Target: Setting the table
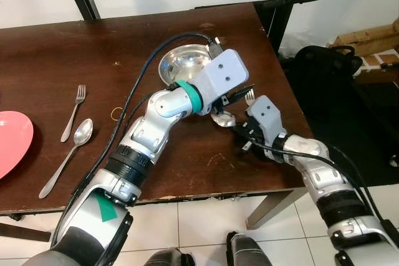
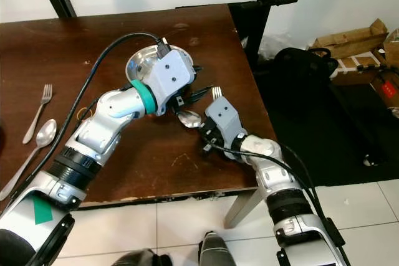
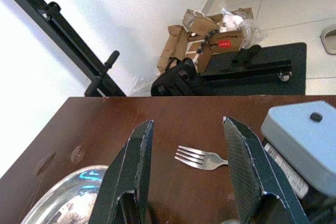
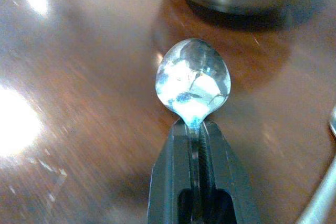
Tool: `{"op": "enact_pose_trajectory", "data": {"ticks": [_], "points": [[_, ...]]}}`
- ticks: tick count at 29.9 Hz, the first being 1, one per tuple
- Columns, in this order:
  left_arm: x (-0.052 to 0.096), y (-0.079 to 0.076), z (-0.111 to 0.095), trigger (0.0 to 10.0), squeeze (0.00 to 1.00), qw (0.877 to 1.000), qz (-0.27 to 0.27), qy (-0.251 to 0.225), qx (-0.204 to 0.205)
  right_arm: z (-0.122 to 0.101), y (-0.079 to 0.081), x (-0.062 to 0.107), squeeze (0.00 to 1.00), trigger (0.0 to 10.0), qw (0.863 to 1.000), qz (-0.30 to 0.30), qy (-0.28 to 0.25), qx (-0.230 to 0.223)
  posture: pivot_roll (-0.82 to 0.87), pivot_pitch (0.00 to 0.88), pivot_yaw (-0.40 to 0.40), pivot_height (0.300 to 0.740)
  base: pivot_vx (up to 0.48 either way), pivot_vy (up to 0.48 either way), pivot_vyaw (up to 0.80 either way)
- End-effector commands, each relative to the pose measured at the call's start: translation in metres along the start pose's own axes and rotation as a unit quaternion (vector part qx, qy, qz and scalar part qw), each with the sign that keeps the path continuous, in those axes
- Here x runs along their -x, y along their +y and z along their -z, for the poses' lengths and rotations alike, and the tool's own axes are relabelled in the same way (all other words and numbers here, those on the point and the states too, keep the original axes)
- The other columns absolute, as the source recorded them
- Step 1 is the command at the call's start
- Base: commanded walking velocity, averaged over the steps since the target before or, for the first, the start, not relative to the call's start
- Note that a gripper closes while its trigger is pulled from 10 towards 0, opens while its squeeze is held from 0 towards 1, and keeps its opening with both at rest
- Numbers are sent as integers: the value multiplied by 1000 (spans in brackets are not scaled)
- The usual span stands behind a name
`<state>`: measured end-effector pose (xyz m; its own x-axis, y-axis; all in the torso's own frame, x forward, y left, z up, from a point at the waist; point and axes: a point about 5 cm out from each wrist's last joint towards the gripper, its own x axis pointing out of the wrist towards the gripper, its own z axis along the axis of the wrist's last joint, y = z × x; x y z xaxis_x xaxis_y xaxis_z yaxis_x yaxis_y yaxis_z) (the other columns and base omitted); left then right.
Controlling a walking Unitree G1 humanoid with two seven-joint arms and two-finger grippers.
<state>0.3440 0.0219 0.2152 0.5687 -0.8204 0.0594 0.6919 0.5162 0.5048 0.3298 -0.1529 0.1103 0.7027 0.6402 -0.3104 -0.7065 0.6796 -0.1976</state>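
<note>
My right gripper (image 1: 237,126) is shut on the handle of a spoon (image 4: 193,80), whose bowl (image 1: 221,117) rests low over the brown table (image 1: 75,48), just in front of the steel bowl (image 1: 185,65). A fork (image 3: 202,158) lies beside it with its tines (image 1: 250,96) pointing to the far side and its handle hidden under my right wrist. My left gripper (image 1: 236,96) reaches across from the left and hangs open above the fork, nothing between its fingers (image 3: 131,177).
At the left lie a second fork (image 1: 73,113), a second spoon (image 1: 68,154) and a pink plate (image 1: 11,141). A yellow rubber band (image 1: 116,113) lies mid-table. The table's right edge is close; a black bag (image 1: 324,66) and boxes (image 1: 368,45) sit on the floor beyond.
</note>
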Motion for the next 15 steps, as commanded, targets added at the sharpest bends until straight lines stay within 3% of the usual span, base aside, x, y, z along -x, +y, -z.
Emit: {"op": "enact_pose_trajectory", "data": {"ticks": [1,11,13,15], "points": [[3,-1,3,10000,0,1000,-6,3,3,-10,2,-7,0,0,999,5,-31,-14,-119,5,101,740,0,0,0],[3,0,2,10000,0,1000,-14,1,3,-21,-3,-9,0,0,997,40,-62,-29,-114,5,94,740,0,0,0],[5,6,0,10000,0,999,-39,-5,15,-26,-6,-3,0,0,994,61,-79,-37,-111,8,96,740,0,0,0],[16,25,-3,10000,0,992,-105,-17,62,-31,-7,10,0,0,989,96,-105,-43,-110,12,100,740,0,0,0]]}}
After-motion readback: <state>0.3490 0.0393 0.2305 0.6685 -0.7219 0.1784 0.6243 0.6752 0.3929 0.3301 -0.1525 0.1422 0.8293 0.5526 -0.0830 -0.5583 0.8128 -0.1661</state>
